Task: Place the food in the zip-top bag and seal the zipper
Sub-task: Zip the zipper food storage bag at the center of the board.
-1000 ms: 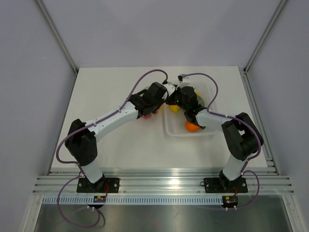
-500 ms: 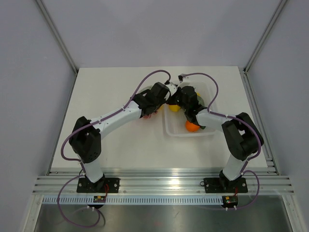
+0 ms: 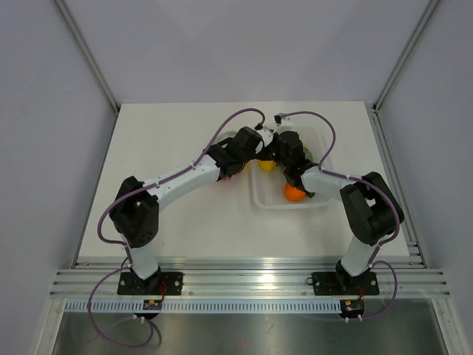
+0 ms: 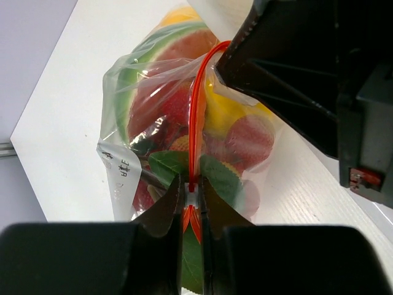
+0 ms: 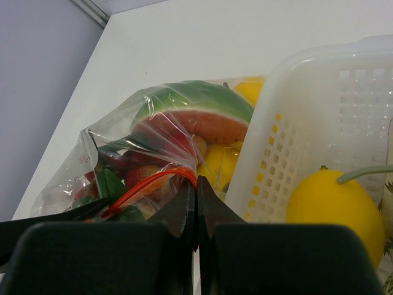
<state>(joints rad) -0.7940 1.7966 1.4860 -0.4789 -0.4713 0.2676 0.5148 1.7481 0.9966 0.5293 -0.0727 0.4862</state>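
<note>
Left hand (image 4: 192, 200) and right hand (image 5: 196, 187) each clamp the red-orange zipper strip (image 4: 195, 129) of the clear plastic bag (image 5: 80, 166). The bag contains glossy toy fruit (image 5: 196, 120) and sits just beside the white perforated basket (image 5: 295, 141) on the white table (image 5: 184, 43).

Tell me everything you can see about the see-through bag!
The bag is thin, clear, crinkly plastic, bulging with toy food: a watermelon slice, strawberries, a lemon and green leaves. A red-orange zipper runs along its mouth. The left end effector pinches the small slider on that strip and the right end effector one end. It seems to rest on the white table, beside a white basket.
</note>
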